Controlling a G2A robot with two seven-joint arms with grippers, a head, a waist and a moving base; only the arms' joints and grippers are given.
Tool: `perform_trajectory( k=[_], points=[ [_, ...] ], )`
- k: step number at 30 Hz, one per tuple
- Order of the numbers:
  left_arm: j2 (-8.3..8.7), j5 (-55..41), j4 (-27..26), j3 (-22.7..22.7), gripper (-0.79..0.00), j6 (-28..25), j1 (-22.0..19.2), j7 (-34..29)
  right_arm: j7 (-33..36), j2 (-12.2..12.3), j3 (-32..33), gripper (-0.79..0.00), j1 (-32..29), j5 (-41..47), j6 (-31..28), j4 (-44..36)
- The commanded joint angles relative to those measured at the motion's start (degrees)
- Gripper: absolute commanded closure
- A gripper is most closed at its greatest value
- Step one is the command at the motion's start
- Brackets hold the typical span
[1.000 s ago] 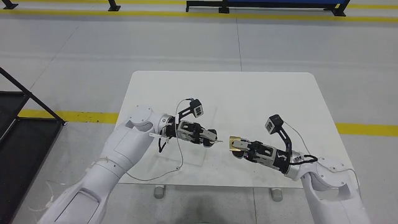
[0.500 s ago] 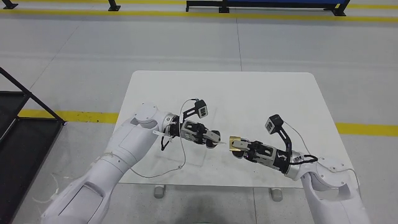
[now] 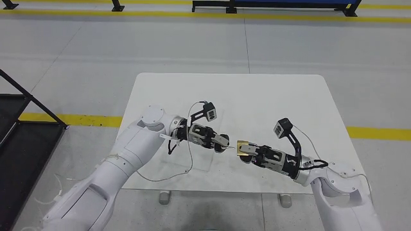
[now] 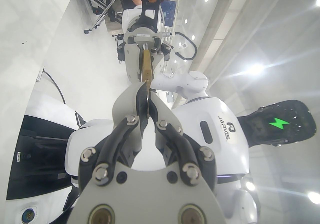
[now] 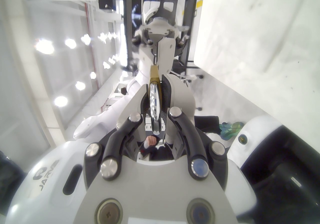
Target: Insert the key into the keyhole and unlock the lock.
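Above the table's front half, my right gripper [image 3: 249, 149] is shut on a brass padlock [image 3: 243, 146], its keyhole end facing the other arm. In the right wrist view the padlock [image 5: 154, 77] sits edge-on between my right gripper's [image 5: 155, 84] pads, silver shackle toward the wrist. My left gripper [image 3: 224, 144] is shut on a thin silver key [image 3: 230, 147] aimed at the lock. In the left wrist view the key [image 4: 148, 84] juts from my left gripper [image 4: 147, 91] and its tip meets the padlock's [image 4: 146, 64] end. How deep it sits I cannot tell.
The white table [image 3: 270, 102] spreads behind and beside both arms. A thin cable [image 3: 186, 160] loops from the left arm over the table's front edge. A black rack [image 3: 19, 128] stands on the floor to the left.
The left arm has moved right with the key, closing the gap to the padlock. The right arm has held the padlock still.
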Motion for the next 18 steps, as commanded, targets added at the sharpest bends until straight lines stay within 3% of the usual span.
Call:
perform_trajectory(
  k=[1, 18],
  points=[
    [0.01, 0.10, -0.06, 0.09, 0.000, -0.29, 0.00, 0.00, 0.00, 0.00, 0.00, 0.000, 0.00, 0.00, 0.00, 0.00],
    [0.90, 5.09, -4.85, -2.38, 0.000, -4.88, 2.36, 3.21, 0.00, 0.00, 0.00, 0.000, 0.00, 0.00, 0.00, 0.00]
  ],
)
